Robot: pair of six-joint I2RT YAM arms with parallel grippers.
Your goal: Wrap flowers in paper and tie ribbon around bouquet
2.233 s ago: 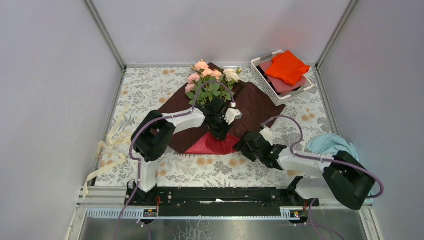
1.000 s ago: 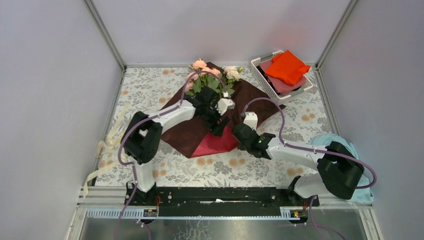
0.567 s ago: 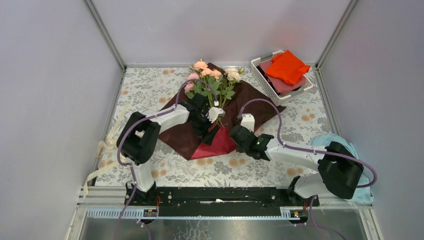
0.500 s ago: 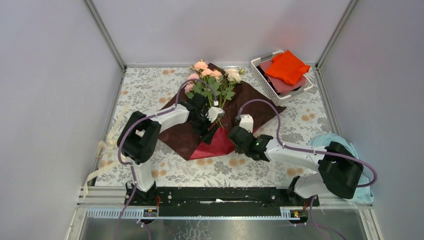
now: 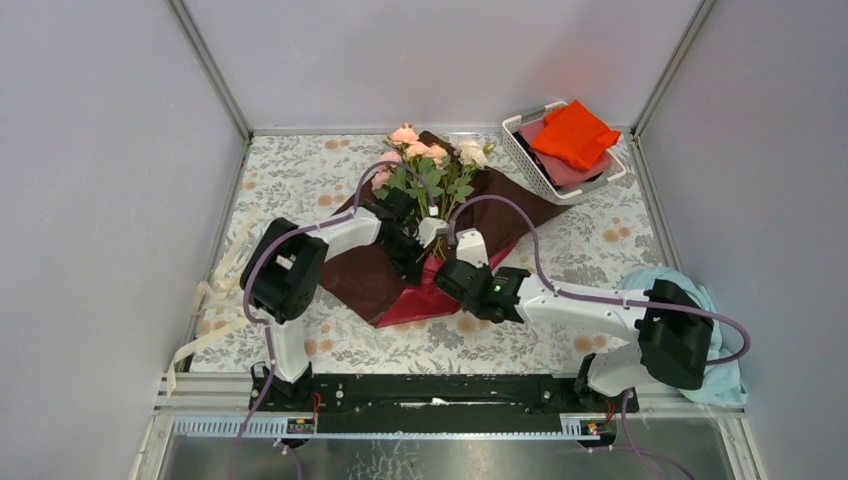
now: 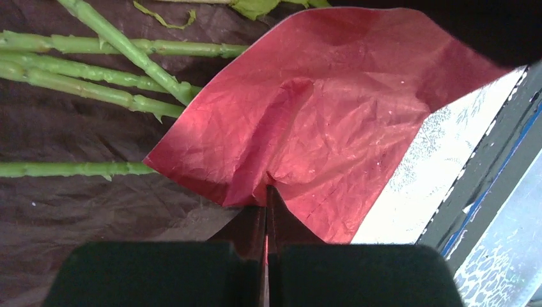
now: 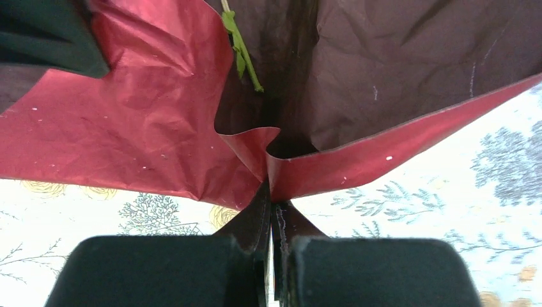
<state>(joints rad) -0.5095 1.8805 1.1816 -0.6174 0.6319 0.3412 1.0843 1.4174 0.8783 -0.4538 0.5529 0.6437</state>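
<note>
The flowers [image 5: 430, 160], pink, peach and cream roses, lie on the dark red paper [image 5: 365, 270] with their heads toward the back wall. Their green stems [image 6: 96, 83] run across the sheet. The near corner of the paper [image 6: 332, 115] is folded up over the stem ends, showing its brighter red side. My left gripper [image 5: 412, 256] [image 6: 266, 190] is shut on a pinch of that fold. My right gripper [image 5: 445, 276] [image 7: 270, 187] is shut on the paper [image 7: 128, 134] edge just right of it, lifted off the table. The cream ribbon [image 5: 215, 290] lies loose by the left wall.
A white basket [image 5: 520, 150] with an orange cloth [image 5: 575, 135] and a dull pink one stands at the back right. A light blue cloth [image 5: 690, 295] lies near the right wall behind the right arm. The flowered tablecloth [image 5: 300, 180] covers the table.
My left gripper has shut on the folded red corner. The right arm has moved up, carrying the paper edge. The roses shifted slightly right.
</note>
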